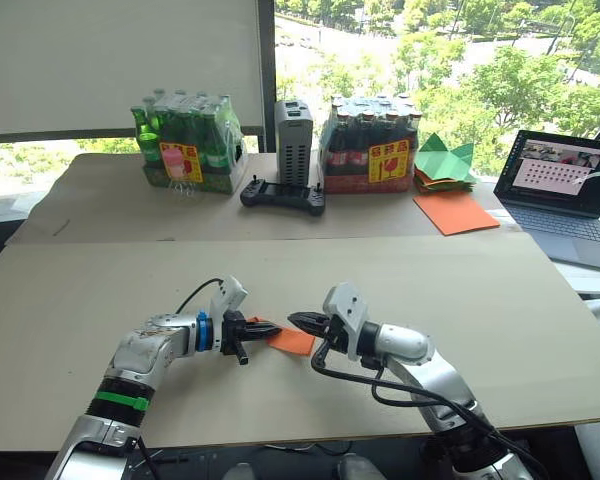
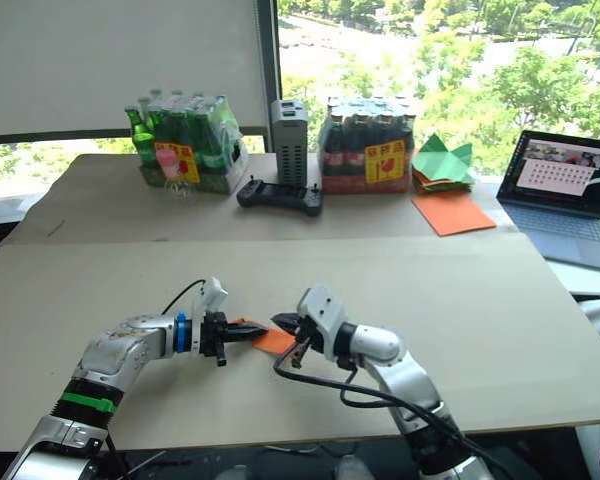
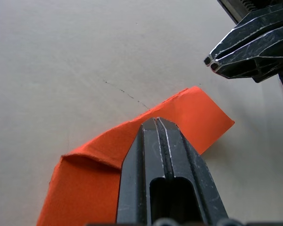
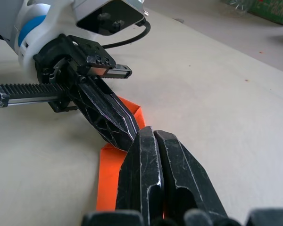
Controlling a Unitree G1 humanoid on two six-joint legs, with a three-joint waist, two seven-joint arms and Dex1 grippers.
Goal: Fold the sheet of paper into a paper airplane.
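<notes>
While my left fingers (image 3: 156, 123) rest pressed together on top of the sheet of paper (image 3: 198, 113), the orange piece lies flat on the desk (image 1: 100, 300) directly under and ahead of them, already folded into a narrow layered strip rather than a finished dart. Whether they pinch a layer or only press it down, I cannot tell. My right fingers (image 4: 153, 136) are clenched on nothing, their tips just above the strip's near end and almost meeting the left tips.

I judge this paper to be very light and limp (it would flutter or slide at the slightest nudge), so one set of fingers should pin it while the other works. A raised fold beside my left fingers shows the layers spring up rather than lie dead flat, so creases will need a firm stroke along their length. It is thin enough to tear or crumple if pinched hard in the middle.

The best hold, I think, is at a free edge or corner: the far corner beyond my left tips, where I could slip a tip under the top layer and lift it without dragging the whole strip across the smooth desk.
</notes>
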